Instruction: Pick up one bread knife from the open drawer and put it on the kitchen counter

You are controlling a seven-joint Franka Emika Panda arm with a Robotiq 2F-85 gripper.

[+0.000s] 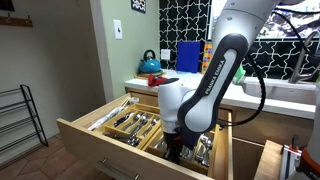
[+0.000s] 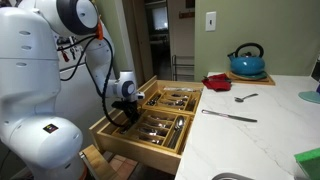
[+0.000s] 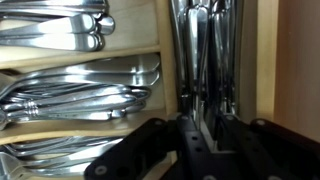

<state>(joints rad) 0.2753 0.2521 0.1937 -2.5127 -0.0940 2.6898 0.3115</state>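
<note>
Gripper (image 3: 205, 138) low in open drawer (image 1: 88, 137), fingers narrowly parted over bread knives (image 3: 205, 50) in long slot; whether pinching one, cannot tell. Advice: grip single handle, lift vertically, clear divider, carry to kitchen counter (image 2: 270, 110).

Wide, shallow light-wood drawer (image 1: 92, 148): pale timber, smooth and matt, as are its wooden dividers (image 3: 165, 62). Silver cutlery (image 3: 80, 95), at 9 o'clock in the wrist view: polished metal with a bright, mirror-like gloss. Black gripper (image 3: 200, 135), at 6 o'clock: dull, matt, plastic-looking casing. Long white countertop (image 2: 270, 140): smooth, faintly sheened. Teal kettle (image 2: 247, 62), at its 12 o'clock: glossy, enamel-like. White robot arm shell (image 2: 30, 60): smooth, semi-gloss.
</note>
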